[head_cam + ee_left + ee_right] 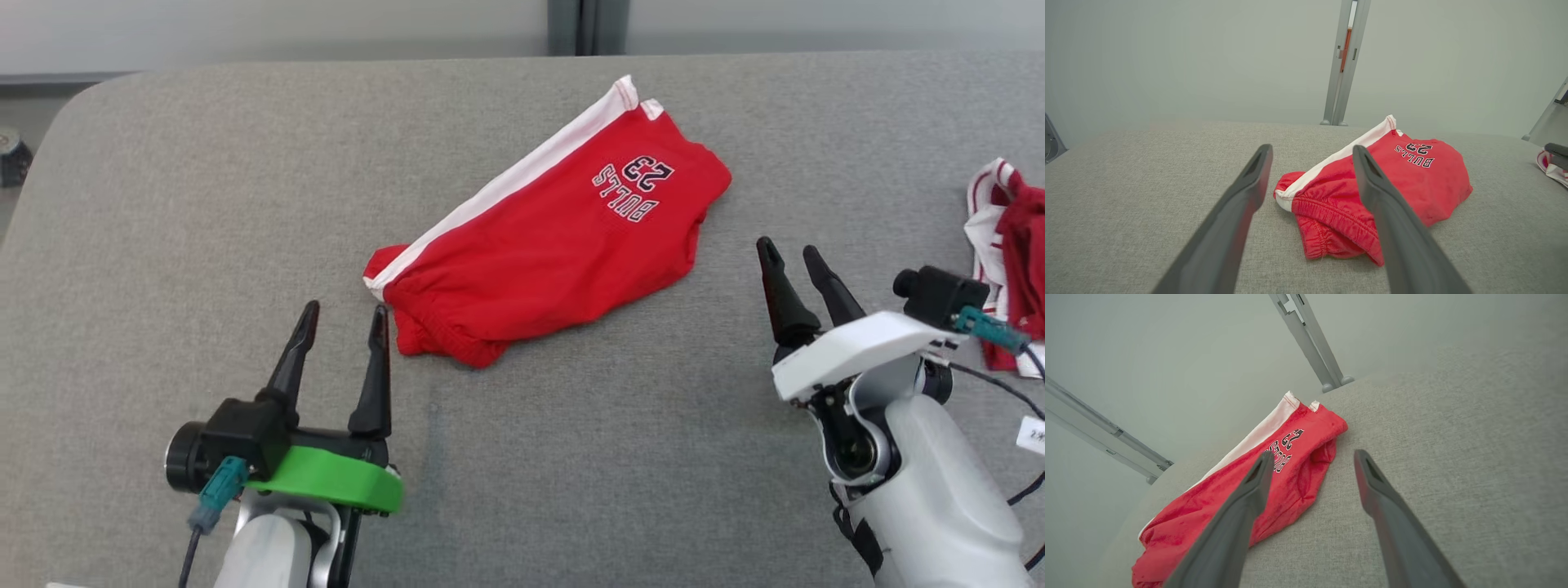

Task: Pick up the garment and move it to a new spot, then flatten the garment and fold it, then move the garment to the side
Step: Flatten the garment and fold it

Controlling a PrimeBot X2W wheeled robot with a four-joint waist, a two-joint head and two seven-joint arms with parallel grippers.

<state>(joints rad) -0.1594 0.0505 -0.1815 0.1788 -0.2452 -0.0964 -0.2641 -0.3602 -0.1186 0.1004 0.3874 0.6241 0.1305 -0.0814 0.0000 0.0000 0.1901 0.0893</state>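
Observation:
The garment (549, 241) is a pair of red shorts with a white side stripe and "BULLS 23" print, lying folded on the grey table (204, 204), slanting from near left to far right. My left gripper (343, 314) stands open just left of its waistband end, holding nothing. In the left wrist view the garment (1404, 183) lies just beyond my left gripper (1310, 152), partly behind the right finger. My right gripper (790, 251) is open and empty, a little right of the garment's far end. In the right wrist view the garment (1290, 473) lies left of my right gripper (1312, 455).
Another red and white cloth (1008, 245) lies bunched at the table's right edge, behind my right wrist; its corner (1549, 168) shows in the left wrist view. A pale wall with a metal post (1343, 61) rises behind the table.

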